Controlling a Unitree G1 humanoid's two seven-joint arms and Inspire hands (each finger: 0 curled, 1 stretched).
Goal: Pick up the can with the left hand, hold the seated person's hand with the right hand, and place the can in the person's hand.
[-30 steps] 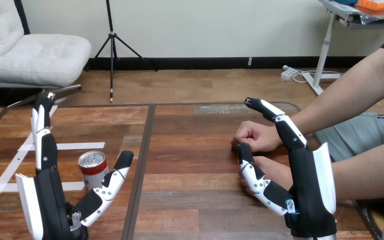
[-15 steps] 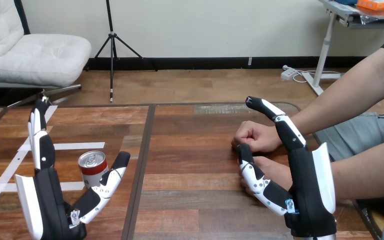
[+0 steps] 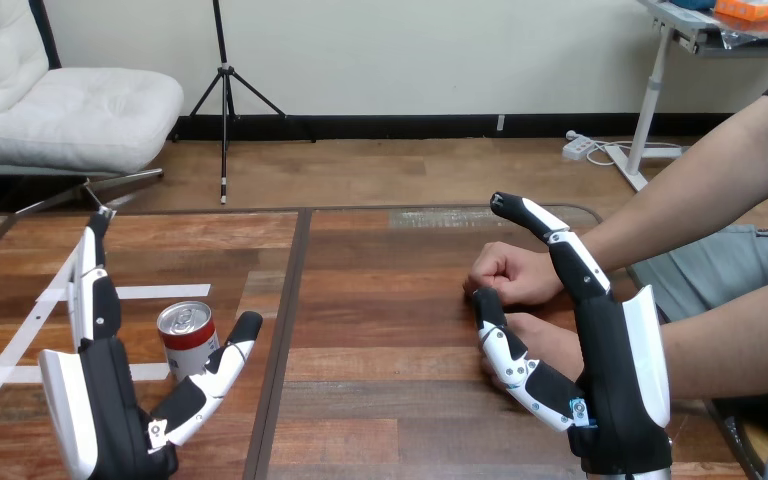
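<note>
1. Step in hand, likely: left hand (image 3: 110,410) grasping the can (image 3: 186,338). Fingers (image 3: 96,292) wide, straight up, thumb (image 3: 222,360) spread.
2. Can stands upright on the counter (image 3: 390,300), between those fingers and thumb, close to the thumb; contact unclear.
3. Do it well: bring palm up to the can, curl round mid-body, not the rim; squeeze gently, thin wall may dent.
4. Can: short, red-and-white side, silver top with tab.
5. Right hand (image 3: 615,370) fingers wide too; person's near hand (image 3: 550,338) lies between its fingers and thumb, not gripped.
</note>
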